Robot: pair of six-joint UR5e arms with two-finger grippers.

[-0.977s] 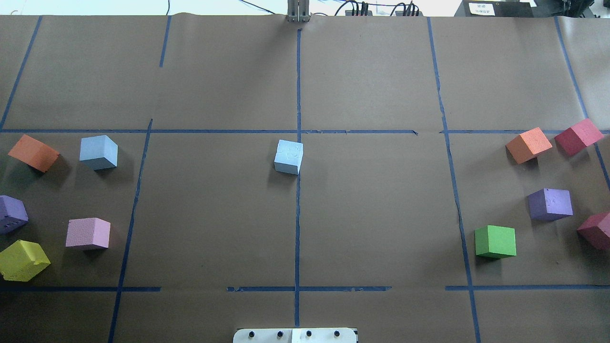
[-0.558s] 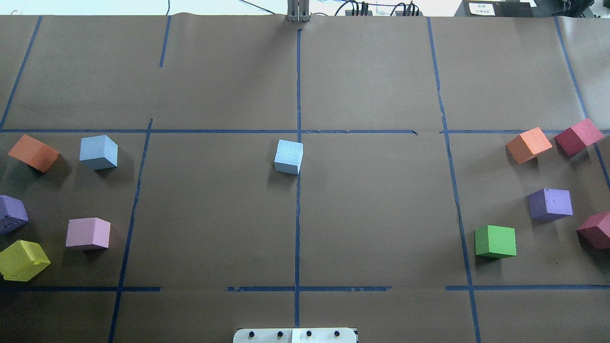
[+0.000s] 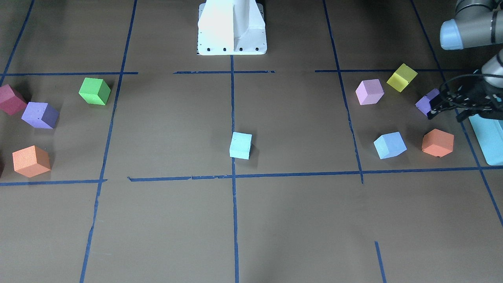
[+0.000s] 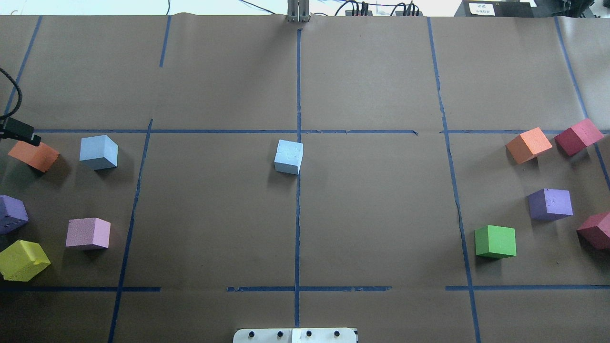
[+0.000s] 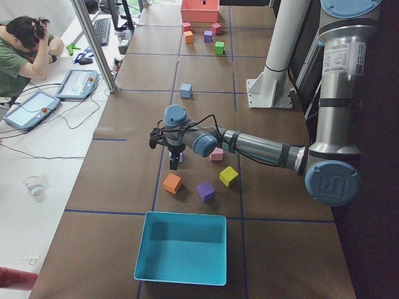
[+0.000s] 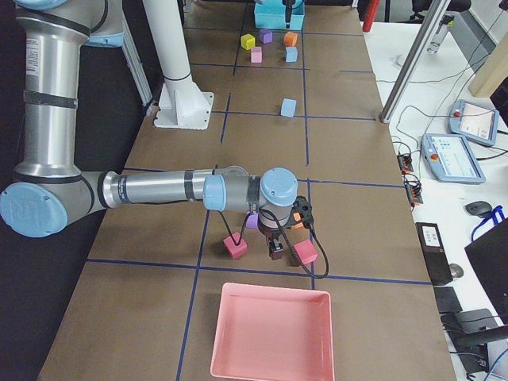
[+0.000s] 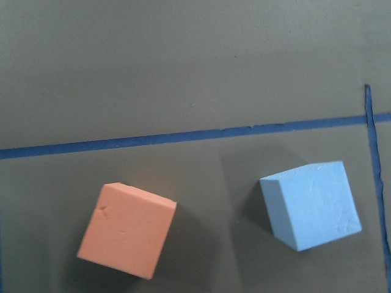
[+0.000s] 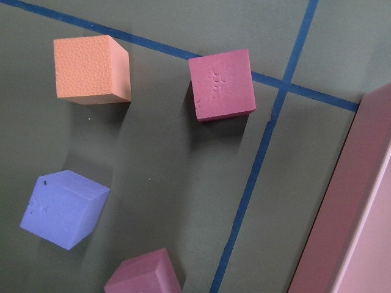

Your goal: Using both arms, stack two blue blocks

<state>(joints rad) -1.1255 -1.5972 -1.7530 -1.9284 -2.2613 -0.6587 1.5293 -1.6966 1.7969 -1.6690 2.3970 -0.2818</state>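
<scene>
One pale blue block (image 4: pixel 289 156) sits on the table's centre line, also in the front view (image 3: pixel 240 145). The second blue block (image 4: pixel 98 152) lies on the left side, next to an orange cube (image 4: pixel 33 153). Both show from above in the left wrist view: blue block (image 7: pixel 311 204), orange cube (image 7: pixel 127 229). My left gripper (image 3: pixel 434 110) hovers over the left cluster, just entering the overhead view (image 4: pixel 21 133); it is open. My right gripper (image 6: pixel 275 250) shows only in the right side view, above the red cubes; it is open.
Left cluster: purple (image 4: pixel 12 213), pink (image 4: pixel 88 233), yellow (image 4: pixel 23 259) cubes. Right cluster: orange (image 4: pixel 528 145), two red (image 4: pixel 578 136), purple (image 4: pixel 550 204), green (image 4: pixel 495 241) cubes. A teal box (image 5: pixel 181 246) stands off the left end, a pink tray (image 6: pixel 270 329) off the right end.
A black part of my left gripper with its cable has come into the overhead view at the left edge, above the orange cube. No block has moved.
</scene>
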